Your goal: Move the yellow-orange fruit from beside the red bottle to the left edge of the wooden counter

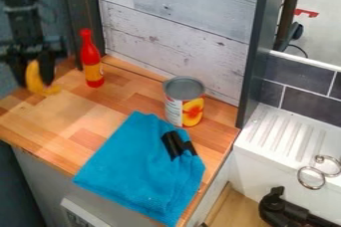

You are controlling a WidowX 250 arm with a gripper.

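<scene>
At the upper left, over the wooden counter [83, 114], we see the black gripper [35, 69] closed around 1 yellow banana [33, 77], its lower end curving right; beside them, to the right, we find 1 red bottle [91, 61] upright; farther right we see 1 upright can [184, 102]; just in front of it lies 1 blue cloth [136, 166] with black pieces [172, 144] on it; we note 2 metal rings [311, 177] at the white sink [266, 146]
</scene>
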